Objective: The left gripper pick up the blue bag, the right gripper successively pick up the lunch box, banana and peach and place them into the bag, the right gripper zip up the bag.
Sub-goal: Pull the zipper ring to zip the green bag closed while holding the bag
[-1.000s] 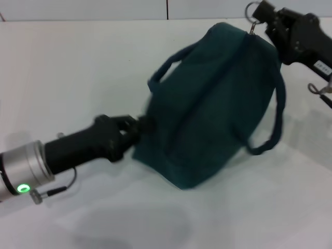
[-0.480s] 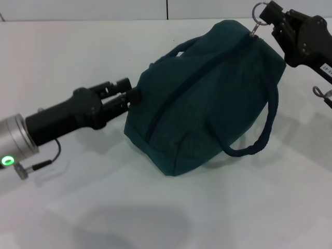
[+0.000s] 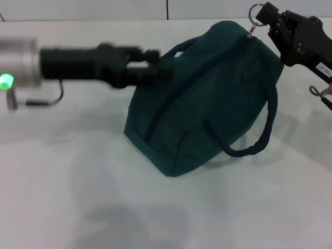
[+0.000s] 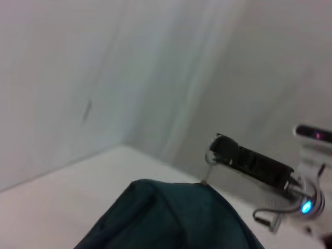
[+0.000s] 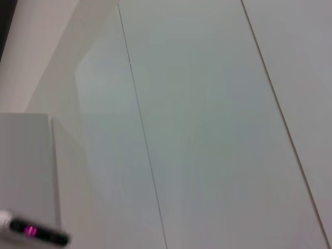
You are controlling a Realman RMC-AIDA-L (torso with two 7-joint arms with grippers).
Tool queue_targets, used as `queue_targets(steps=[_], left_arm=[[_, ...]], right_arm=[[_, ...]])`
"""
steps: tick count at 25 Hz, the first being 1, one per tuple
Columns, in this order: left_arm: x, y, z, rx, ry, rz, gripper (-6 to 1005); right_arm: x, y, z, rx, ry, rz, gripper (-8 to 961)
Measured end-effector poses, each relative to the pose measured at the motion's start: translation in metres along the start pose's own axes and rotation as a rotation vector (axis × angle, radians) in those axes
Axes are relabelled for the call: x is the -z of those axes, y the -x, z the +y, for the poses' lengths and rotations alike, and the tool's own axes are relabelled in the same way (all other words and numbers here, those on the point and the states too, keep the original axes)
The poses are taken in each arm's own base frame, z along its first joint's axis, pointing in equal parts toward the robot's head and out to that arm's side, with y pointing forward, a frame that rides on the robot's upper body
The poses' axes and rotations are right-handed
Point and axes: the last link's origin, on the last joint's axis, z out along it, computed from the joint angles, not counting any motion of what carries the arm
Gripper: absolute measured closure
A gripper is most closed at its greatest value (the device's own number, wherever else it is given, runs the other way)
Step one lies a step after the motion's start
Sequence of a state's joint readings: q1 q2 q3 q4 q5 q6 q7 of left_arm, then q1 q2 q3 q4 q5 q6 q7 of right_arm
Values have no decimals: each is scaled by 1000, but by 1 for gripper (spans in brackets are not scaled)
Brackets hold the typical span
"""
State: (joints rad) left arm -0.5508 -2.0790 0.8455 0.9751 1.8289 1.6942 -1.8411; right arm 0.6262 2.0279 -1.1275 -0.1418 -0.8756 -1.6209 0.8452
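The right gripper (image 3: 262, 16), black two-fingered claw, pinches the ring zipper pull (image 3: 253, 11) atop the zipped dark teal fabric bag (image 3: 207, 98); it has not let go. Left gripper (image 3: 155, 72) hovers beside the bag's top, finger state unclear.

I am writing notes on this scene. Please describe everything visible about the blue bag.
The bag is a dark teal tote of soft fabric, bulging and resting on the white table. Its zipper line runs along the top and looks closed. One looped handle hangs down the near side and another shows at the far side. A ring pull stands up at the far-right end, where the right gripper sits against it. The left gripper is at the bag's left end; contact cannot be told.
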Motion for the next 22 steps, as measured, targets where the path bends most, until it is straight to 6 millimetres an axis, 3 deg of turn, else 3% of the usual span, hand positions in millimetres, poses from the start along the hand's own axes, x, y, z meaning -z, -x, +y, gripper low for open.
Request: queue_targets(steps=[3, 7, 13, 22], left_arm=[[-17, -37, 10, -56, -30, -139, 354], [-47, -73, 27, -111, -94, -271, 365], [-87, -81, 46, -180, -147, -406, 381], [-101, -75, 46, -181, -212, -459, 405]], right_arm=[[-1, 1, -1, 1, -1, -2, 948], [-3, 1, -1, 2, -1, -3, 948], [-3, 0, -2, 1, -7, 2, 949], [-3, 0, -2, -2, -11, 4, 949]])
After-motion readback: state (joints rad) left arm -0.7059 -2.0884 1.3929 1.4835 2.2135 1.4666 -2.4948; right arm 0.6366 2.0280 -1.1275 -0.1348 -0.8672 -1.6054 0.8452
